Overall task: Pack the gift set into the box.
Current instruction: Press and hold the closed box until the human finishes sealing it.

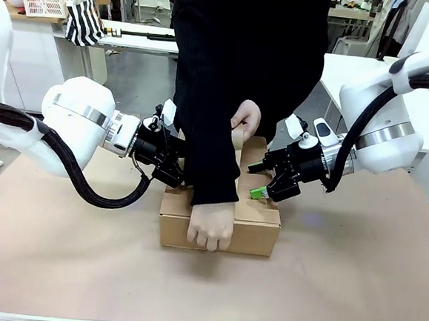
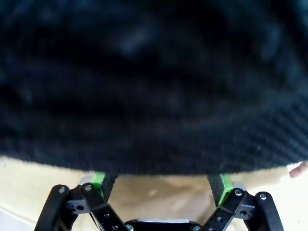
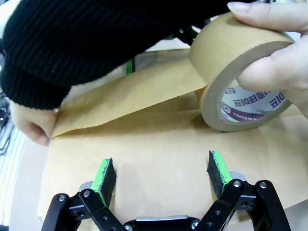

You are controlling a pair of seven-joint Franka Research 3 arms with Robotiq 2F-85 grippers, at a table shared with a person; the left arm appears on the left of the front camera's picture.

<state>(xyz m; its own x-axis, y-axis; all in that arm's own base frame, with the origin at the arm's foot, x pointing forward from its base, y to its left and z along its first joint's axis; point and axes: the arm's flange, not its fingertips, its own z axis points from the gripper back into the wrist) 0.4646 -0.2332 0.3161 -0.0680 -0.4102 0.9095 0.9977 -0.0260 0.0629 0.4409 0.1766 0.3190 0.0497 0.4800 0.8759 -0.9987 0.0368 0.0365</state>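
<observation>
The brown box (image 1: pixel 249 234) stands mid-table with its flaps shut. The gift set is hidden. A person leans over it, one hand (image 1: pixel 210 231) pressing a tape end at the near edge, the other holding a roll of brown tape (image 3: pixel 236 72) and laying a strip (image 3: pixel 130 96) along the top (image 3: pixel 159 144). My left gripper (image 1: pixel 170 173) is open at the box's left side, right behind the person's black sleeve (image 2: pixel 154 86); its green pads (image 2: pixel 98 182) stand wide apart. My right gripper (image 3: pixel 162 175) is open over the top's right part (image 1: pixel 264 187), nothing between its fingers.
The table (image 1: pixel 353 283) is covered in brown paper, with free room in front and to both sides of the box. The person's body and arms span the box's middle, between my two grippers. Benches with a white basket (image 1: pixel 45 0) stand far behind.
</observation>
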